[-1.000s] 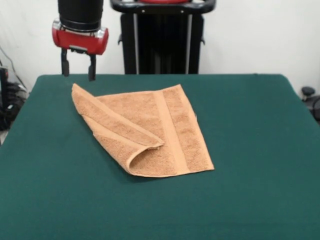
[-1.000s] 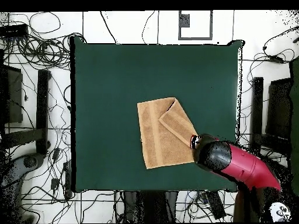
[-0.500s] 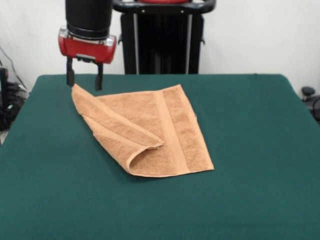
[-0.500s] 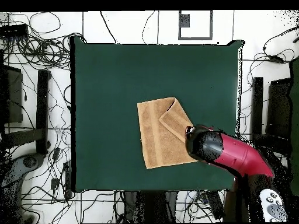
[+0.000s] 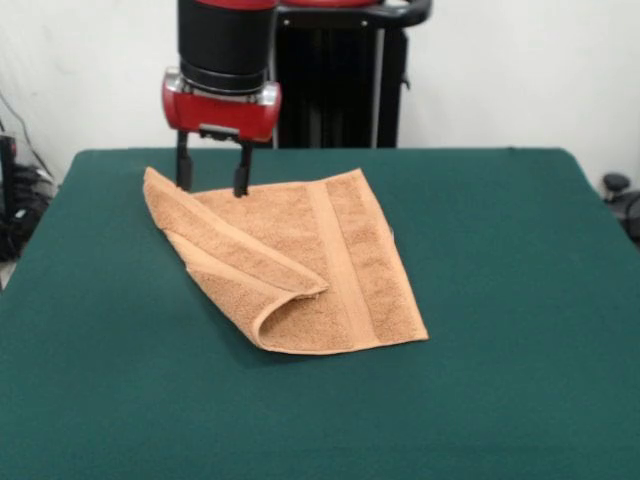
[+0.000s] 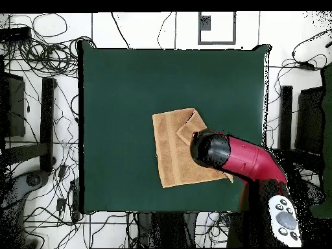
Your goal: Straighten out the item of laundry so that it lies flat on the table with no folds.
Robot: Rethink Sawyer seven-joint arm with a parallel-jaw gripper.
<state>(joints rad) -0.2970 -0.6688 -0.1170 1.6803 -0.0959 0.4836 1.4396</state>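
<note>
The orange terry towel (image 5: 290, 262) lies left of centre on the green counter (image 5: 500, 300), one corner folded diagonally over. The gripper (image 5: 212, 183) hovers above its far-left part, jaws spread and empty. Soft, limp cloth; best pinched at the folded flap's free corner.

Your arm (image 6: 249, 162) comes in vertical over the towel (image 5: 300, 265), black wrist section above the red collar. The gripper (image 5: 211, 182) points straight down, its two black fingers (image 5: 183, 165) spread apart, tips at or just above the towel's far edge near the folded flap; contact isn't clear.
</note>
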